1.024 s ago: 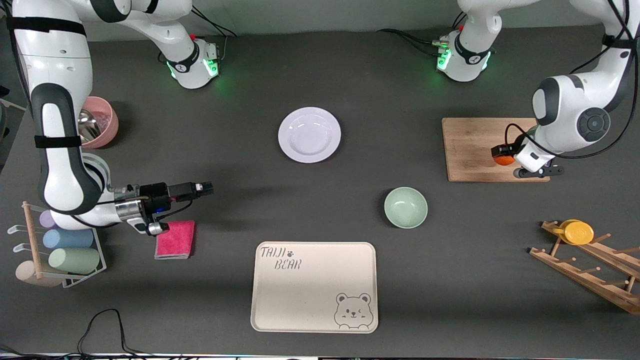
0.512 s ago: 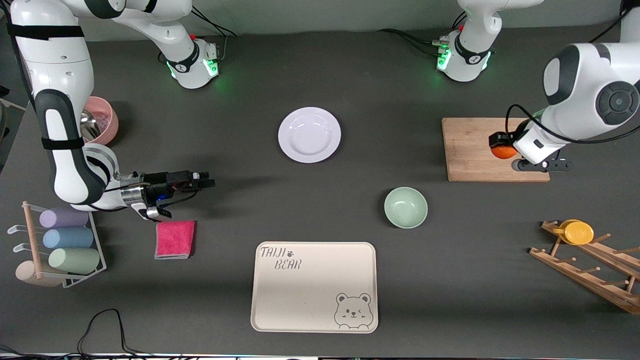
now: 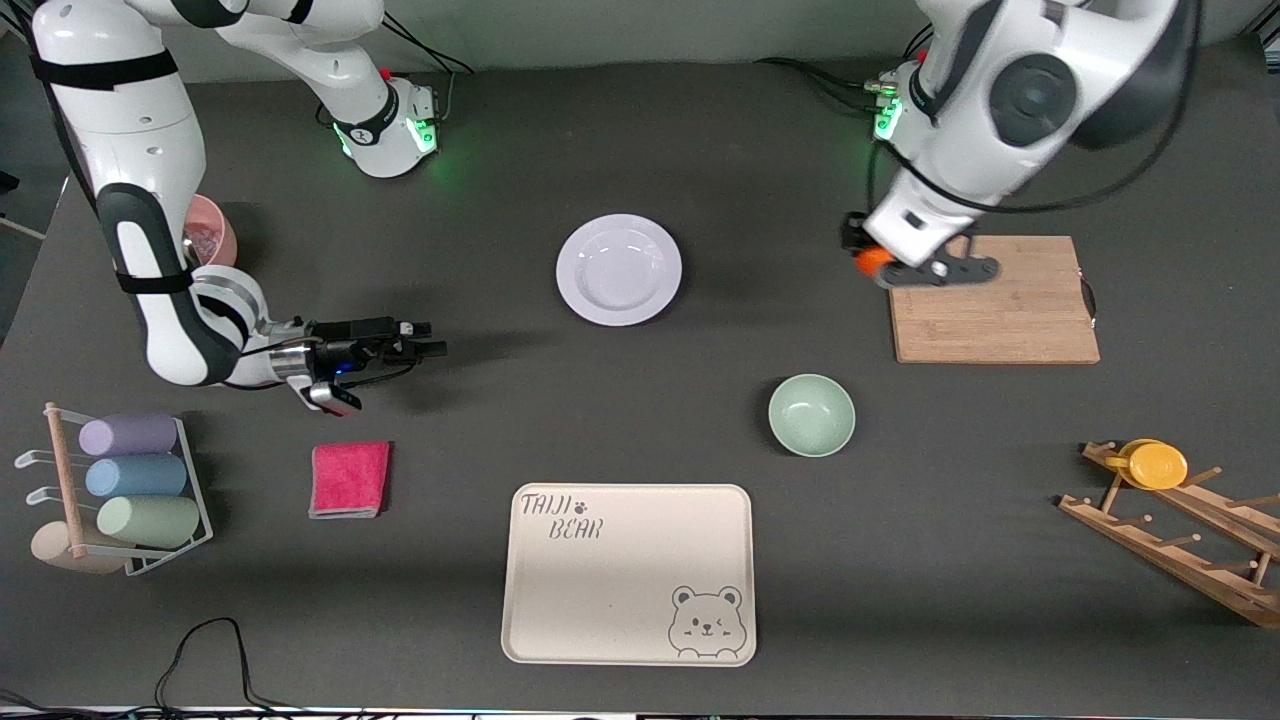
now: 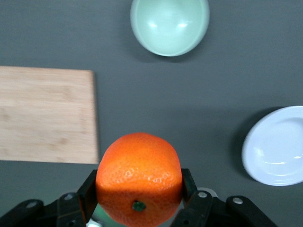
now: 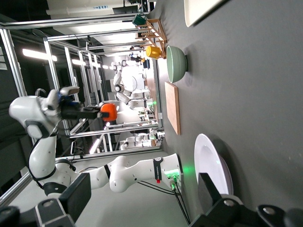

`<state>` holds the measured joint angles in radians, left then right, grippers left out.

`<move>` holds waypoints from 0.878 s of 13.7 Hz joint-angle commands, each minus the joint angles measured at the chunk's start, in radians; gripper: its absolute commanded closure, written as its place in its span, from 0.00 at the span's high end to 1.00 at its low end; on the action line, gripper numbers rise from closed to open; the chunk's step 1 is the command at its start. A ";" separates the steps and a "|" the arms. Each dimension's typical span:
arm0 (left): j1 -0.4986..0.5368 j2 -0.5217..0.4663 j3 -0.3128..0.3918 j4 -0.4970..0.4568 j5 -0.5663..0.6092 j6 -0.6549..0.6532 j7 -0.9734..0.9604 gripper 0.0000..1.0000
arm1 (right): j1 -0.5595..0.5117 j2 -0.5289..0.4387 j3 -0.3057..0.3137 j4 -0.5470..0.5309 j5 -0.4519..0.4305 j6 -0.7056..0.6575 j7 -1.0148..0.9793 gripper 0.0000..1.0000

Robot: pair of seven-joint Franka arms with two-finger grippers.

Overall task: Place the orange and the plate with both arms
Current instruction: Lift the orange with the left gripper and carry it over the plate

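Dimpled round orange [image 4: 138, 178], newly airborne

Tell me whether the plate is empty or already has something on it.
Empty. The plate lies bare on the table, its pale surface unbroken. The orange is off it, clamped in the left gripper up in the air beside the cutting board.

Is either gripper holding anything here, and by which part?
The left gripper clamps the small round orange by its sides. The right gripper is open, holding nothing.
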<state>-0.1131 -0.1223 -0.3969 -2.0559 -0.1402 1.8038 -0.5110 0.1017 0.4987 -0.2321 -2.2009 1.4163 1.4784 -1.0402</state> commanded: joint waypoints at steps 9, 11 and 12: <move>-0.275 0.511 -0.201 0.462 0.264 0.012 -0.627 0.00 | 0.044 -0.014 -0.003 -0.154 0.041 0.056 -0.182 1.00; -0.313 0.576 -0.201 0.459 0.295 0.093 -0.700 0.00 | 0.044 -0.011 -0.003 -0.172 0.042 0.068 -0.192 1.00; -0.333 0.608 -0.200 0.458 0.312 0.120 -0.733 0.00 | 0.044 -0.011 -0.003 -0.181 0.041 0.072 -0.196 1.00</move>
<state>-0.3995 0.4106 -0.6052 -1.6501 0.1281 1.9007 -1.1640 0.1334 0.5001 -0.2303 -2.3493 1.4308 1.5340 -1.1993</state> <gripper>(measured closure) 0.282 0.000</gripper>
